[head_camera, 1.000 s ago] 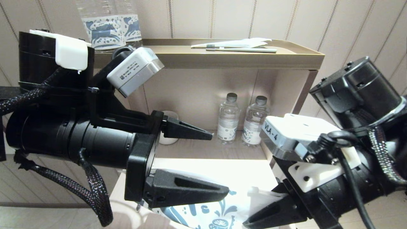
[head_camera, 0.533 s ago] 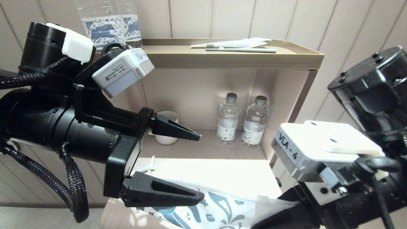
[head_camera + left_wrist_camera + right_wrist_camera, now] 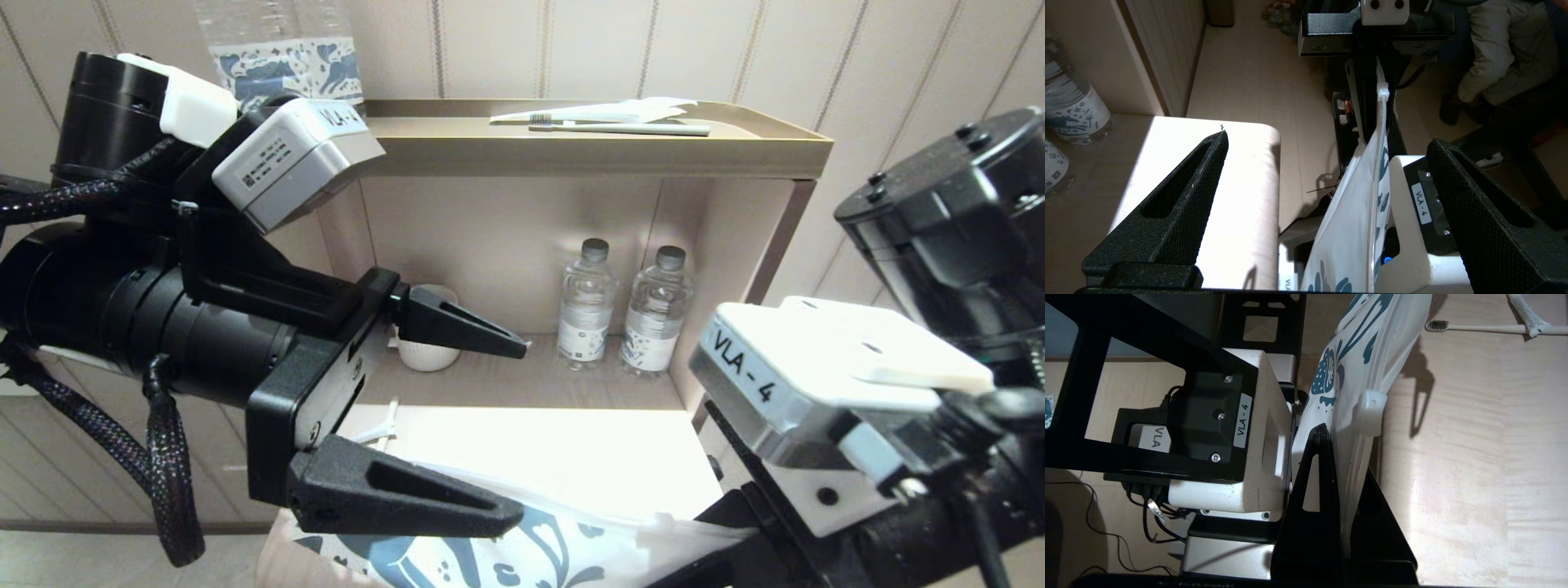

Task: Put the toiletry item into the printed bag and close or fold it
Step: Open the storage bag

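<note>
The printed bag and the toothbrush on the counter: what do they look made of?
The printed bag looks like thin, glossy plastic film with a moulded white slider: it creases and sags in the right gripper. The toothbrush seems matte white plastic with dark bristles, though that is uncertain.

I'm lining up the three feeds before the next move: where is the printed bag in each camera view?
Head view: the printed bag is at the bottom centre, below the open left gripper.
Left wrist view: it hangs edge-on between the fingers, touching neither.
Right wrist view: the right gripper is clamped on its edge.
Shared landmark: the bag's white plastic slider, also seen in the right wrist view.
</note>
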Motion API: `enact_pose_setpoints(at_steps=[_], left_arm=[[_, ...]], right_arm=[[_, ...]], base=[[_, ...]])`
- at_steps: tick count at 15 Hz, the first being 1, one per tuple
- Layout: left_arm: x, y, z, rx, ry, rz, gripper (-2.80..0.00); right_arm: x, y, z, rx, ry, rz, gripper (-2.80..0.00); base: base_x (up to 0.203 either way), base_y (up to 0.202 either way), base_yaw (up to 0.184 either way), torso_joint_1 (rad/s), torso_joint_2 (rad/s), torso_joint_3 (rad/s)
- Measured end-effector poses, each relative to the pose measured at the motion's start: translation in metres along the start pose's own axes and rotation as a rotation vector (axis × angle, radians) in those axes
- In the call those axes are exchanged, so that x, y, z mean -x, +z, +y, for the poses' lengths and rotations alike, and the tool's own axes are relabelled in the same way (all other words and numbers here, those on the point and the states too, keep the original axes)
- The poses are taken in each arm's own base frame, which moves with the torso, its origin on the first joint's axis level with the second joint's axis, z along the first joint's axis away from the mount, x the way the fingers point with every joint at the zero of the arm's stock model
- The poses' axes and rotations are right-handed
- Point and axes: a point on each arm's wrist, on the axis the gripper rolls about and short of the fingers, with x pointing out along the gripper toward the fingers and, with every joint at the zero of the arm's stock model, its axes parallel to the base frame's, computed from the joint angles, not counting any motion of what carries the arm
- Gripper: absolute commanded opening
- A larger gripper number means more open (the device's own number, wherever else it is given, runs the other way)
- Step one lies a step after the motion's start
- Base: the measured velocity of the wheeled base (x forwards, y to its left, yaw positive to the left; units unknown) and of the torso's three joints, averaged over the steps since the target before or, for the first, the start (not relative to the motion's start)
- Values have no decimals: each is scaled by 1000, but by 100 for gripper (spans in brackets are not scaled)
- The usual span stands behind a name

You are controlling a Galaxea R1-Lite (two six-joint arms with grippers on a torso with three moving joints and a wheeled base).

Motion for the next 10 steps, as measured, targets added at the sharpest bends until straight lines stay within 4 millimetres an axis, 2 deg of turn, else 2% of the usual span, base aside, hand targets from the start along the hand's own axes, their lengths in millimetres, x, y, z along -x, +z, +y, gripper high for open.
enact_pose_setpoints(at_steps=[10], left_arm=[[-1, -2, 6, 48, 32, -59, 0]], right_arm=[[-13, 3, -13, -71, 22, -71, -280]], base=[[0, 0, 0, 0, 0, 0]])
